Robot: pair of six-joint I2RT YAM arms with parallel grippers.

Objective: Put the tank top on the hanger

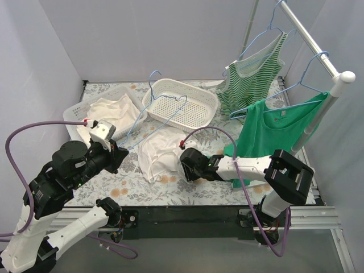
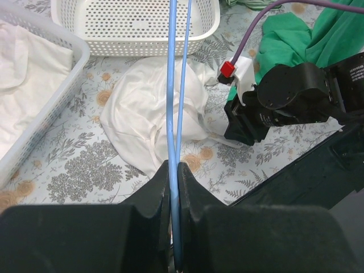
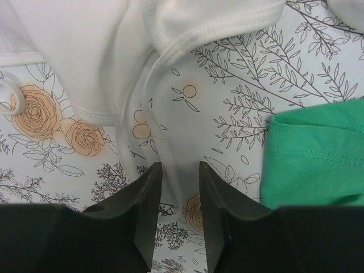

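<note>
The white tank top (image 1: 159, 153) lies crumpled on the floral table; it also shows in the left wrist view (image 2: 142, 108) and the right wrist view (image 3: 102, 51). My left gripper (image 1: 118, 154) (image 2: 174, 170) is shut on the light-blue wire hanger (image 1: 138, 124) (image 2: 172, 85), which reaches out over the top toward the baskets. My right gripper (image 1: 185, 165) (image 3: 180, 173) is open at the top's right edge, low over the table. A thin strap (image 3: 162, 148) of the top runs between its jaws.
A white perforated basket (image 1: 182, 102) stands at the back. A second basket holding cream cloth (image 1: 108, 111) is at the left. A striped top (image 1: 253, 74) and a green top (image 1: 267, 122) hang from the rack pole (image 1: 310, 40) at the right; green cloth (image 3: 318, 153) lies beside my right gripper.
</note>
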